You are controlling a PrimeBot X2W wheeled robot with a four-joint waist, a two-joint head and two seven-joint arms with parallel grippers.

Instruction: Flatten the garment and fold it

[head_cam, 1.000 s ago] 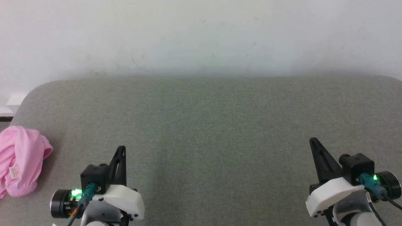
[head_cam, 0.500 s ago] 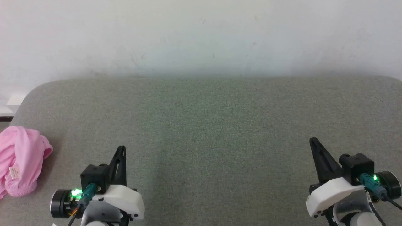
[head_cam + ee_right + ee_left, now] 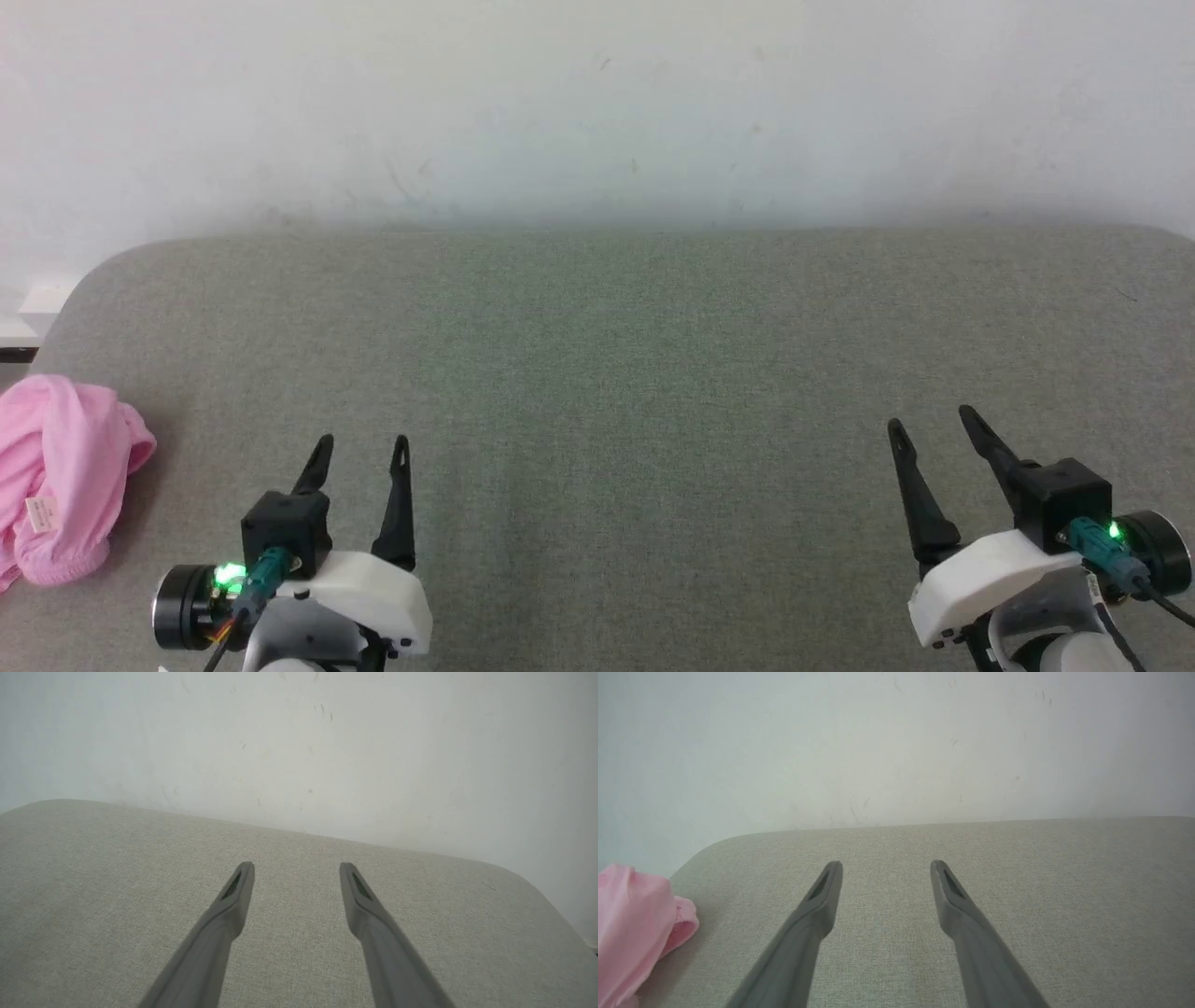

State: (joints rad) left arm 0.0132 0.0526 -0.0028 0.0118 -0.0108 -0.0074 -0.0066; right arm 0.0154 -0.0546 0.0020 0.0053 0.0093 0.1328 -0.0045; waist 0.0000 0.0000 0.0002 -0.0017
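The garment [image 3: 58,476], a crumpled light pink pair of shorts with a small white label [image 3: 39,512], lies bunched at the far left edge of the grey padded table [image 3: 616,373]; it also lies at the lower left as the garment [image 3: 630,924] in the left wrist view. My left gripper [image 3: 362,448] stands open at the lower left, well to the right of the shorts, holding nothing. At the lower right my right gripper [image 3: 934,422] is open too, far from the shorts. From the wrists, the left gripper [image 3: 885,864] and the right gripper [image 3: 296,865] each show spread fingers over bare cloth.
A white wall [image 3: 597,112] rises behind the table's far edge. The table's rounded left corner [image 3: 84,280] lies just beyond the shorts, and its rounded right corner [image 3: 528,882] is off to the right.
Both grippers have opened: their fingers were together in the earlier frames and now stand apart. The arms and the garment have stayed where they were.
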